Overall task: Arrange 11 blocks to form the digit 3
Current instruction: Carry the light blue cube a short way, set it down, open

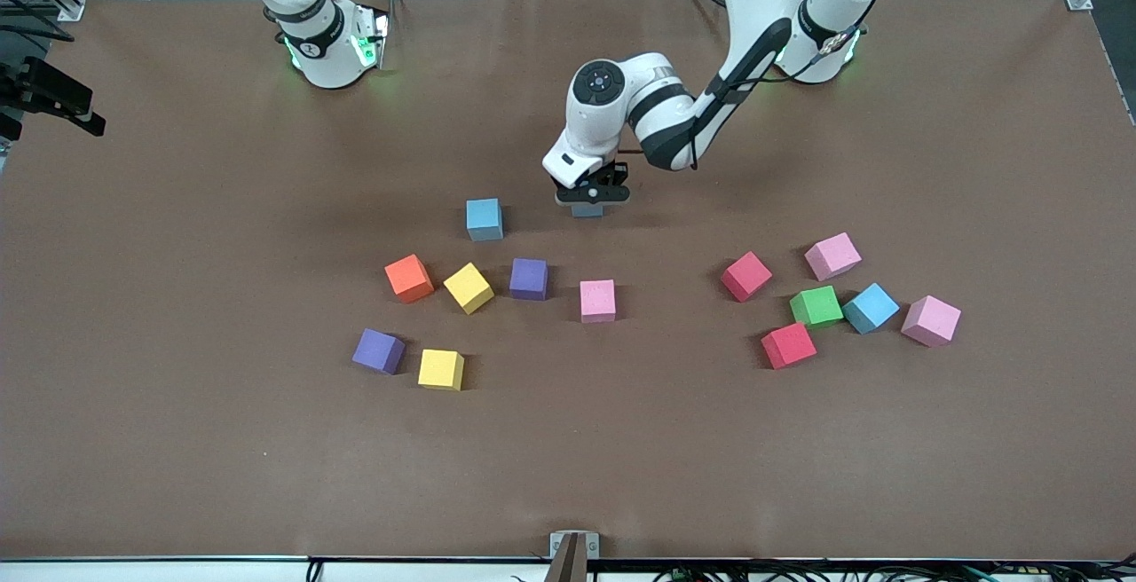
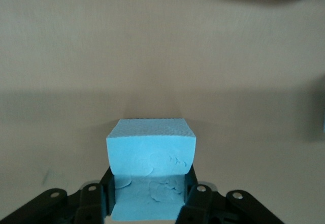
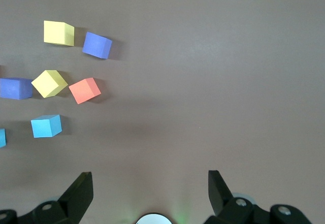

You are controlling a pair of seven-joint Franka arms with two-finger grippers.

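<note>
The left gripper [image 1: 587, 202] is clenching a light blue block [image 2: 151, 150] low over the brown surface [image 1: 177, 440], beside another light blue block [image 1: 484, 218]. The right gripper [image 3: 150, 193] is waiting with its fingers spread, up at its own end. The remaining blocks are lying loose in two scattered groups, none touching in a figure; no digit 3 is showing. No brands, labels or writing are readable on any block or arm.
</note>
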